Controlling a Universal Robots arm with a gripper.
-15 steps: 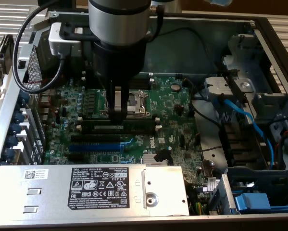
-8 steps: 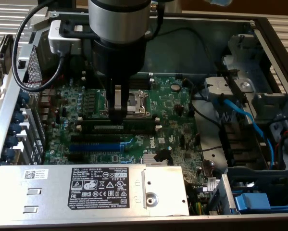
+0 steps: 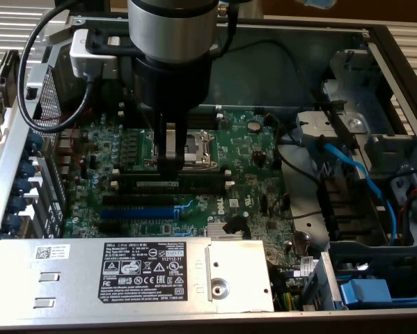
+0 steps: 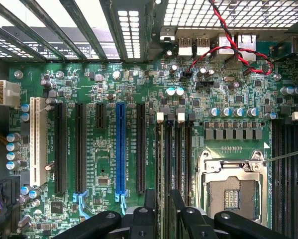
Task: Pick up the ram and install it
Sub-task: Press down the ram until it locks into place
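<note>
Power supply (image 3: 124,268) lies closest in the exterior view. Behind it, the end effector (image 3: 170,167) hangs over the ram (image 3: 158,183), which stands on edge in a black slot.

Wrist view: fingers (image 4: 149,209) apart, straddling the slots (image 4: 188,159).

The ram looks light, stiff and fragile. It is best gripped across its flat faces near the top edge.

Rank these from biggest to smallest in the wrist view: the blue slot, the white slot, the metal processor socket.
1. Metal processor socket: covers the most picture.
2. Blue slot: the longest, but thin.
3. White slot: shorter than the blue one.
</note>
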